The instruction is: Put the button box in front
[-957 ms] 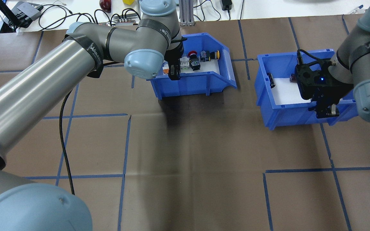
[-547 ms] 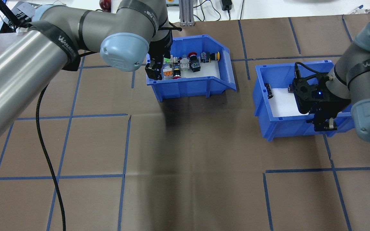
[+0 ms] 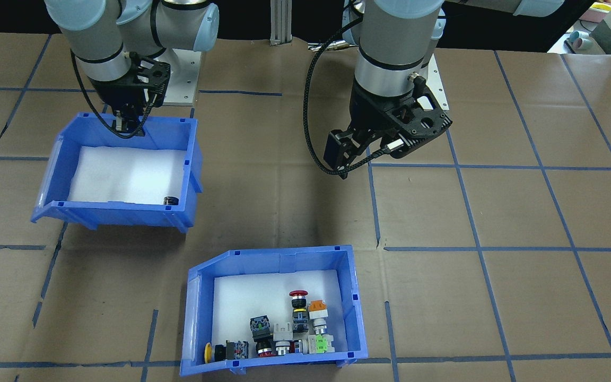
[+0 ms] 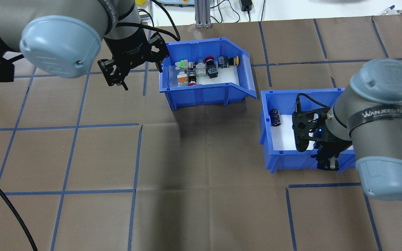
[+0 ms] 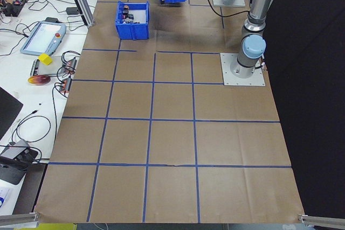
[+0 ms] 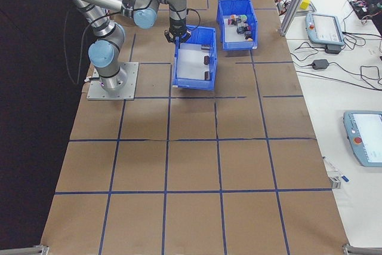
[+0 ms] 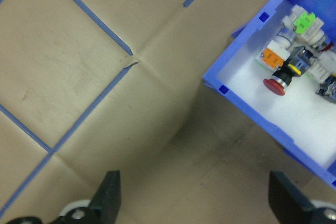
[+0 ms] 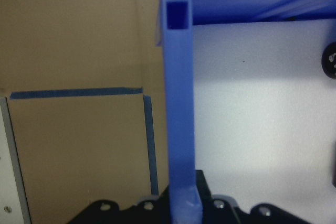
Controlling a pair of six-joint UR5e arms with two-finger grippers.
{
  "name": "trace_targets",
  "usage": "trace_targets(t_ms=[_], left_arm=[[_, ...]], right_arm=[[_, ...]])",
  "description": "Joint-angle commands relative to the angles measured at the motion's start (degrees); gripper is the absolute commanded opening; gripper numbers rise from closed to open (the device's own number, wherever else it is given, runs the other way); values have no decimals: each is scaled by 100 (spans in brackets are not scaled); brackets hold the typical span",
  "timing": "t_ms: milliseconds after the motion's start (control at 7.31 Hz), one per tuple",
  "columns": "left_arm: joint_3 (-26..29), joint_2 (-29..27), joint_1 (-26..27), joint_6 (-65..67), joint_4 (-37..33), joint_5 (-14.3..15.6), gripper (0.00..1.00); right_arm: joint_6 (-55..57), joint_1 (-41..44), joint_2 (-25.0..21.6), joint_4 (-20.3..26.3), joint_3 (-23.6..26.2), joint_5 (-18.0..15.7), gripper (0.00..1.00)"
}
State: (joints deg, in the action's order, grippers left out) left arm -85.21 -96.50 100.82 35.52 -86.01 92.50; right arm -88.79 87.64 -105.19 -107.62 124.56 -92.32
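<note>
The button box (image 4: 201, 94) is a blue bin with a white liner, holding red, orange, green and yellow push-buttons. It stands at the table's far side, and shows near the bottom edge of the front-facing view (image 3: 356, 313). My left gripper (image 4: 115, 78) hangs open over bare table just left of it, touching nothing. In the left wrist view the left gripper (image 7: 194, 203) has its fingers wide apart, with the box's corner (image 7: 247, 114) at upper right. My right gripper (image 4: 326, 164) is shut on the near wall of the other blue bin (image 4: 274, 157).
The other bin (image 3: 125, 215) holds a black capacitor (image 4: 275, 116) on white foam. Its wall (image 8: 178, 129) runs between my right fingers. Brown paper with blue tape lines covers the table. Cables, a pendant and small items lie beyond the far edge.
My left gripper has come away from the button box and moved left, over bare table. My right gripper has dragged the capacitor bin nearer to me and leftwards.
</note>
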Motion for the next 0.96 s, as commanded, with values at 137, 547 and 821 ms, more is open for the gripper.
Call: trace_targets(t_ms=[137, 547, 821], left_arm=[[-75, 657, -377, -2572, -1123, -92, 99], [-92, 1079, -502, -3979, -1524, -127, 99], [-512, 1177, -528, -4026, -1306, -677, 99]], right_arm=[[1274, 1156, 7, -48, 42, -6, 7], [2013, 2368, 252, -722, 42, -6, 7], [2644, 3063, 856, -1442, 33, -23, 7]])
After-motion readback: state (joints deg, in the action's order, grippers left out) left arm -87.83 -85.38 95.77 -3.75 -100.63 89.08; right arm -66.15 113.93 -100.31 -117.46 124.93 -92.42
